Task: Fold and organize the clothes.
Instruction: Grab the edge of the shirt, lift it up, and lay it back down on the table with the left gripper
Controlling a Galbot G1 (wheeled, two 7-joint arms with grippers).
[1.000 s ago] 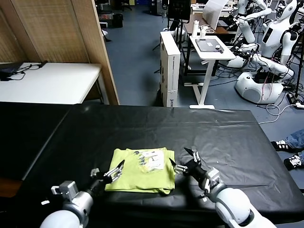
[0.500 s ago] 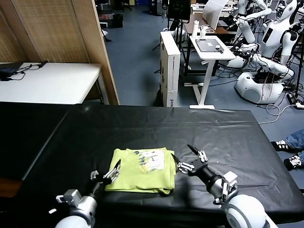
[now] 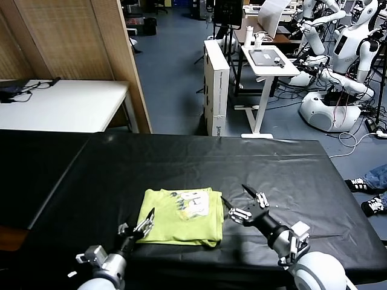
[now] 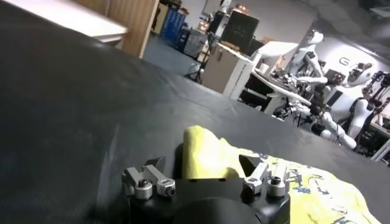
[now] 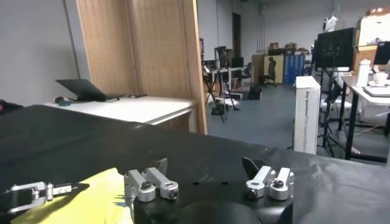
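The lime yellow-green T-shirt (image 3: pixel 181 215) lies folded into a rectangle on the black table (image 3: pixel 284 169), its white graphic facing up at the far side. It also shows in the left wrist view (image 4: pixel 292 182) and at the edge of the right wrist view (image 5: pixel 100 198). My left gripper (image 3: pixel 138 226) is open and empty at the shirt's near left corner, just off the cloth. My right gripper (image 3: pixel 237 202) is open and empty just right of the shirt's right edge. In the wrist views both the left gripper (image 4: pixel 204 164) and the right gripper (image 5: pixel 206 164) hold nothing.
A white table (image 3: pixel 60 106) and a wooden partition (image 3: pixel 78 48) stand at the back left. A white box (image 3: pixel 216 84), a small desk (image 3: pixel 266 60) and other white robots (image 3: pixel 338 66) stand beyond the table's far edge.
My left gripper has moved down beside the shirt, and the right one has moved up and slightly to the right, away from the shirt. The shirt has not moved.
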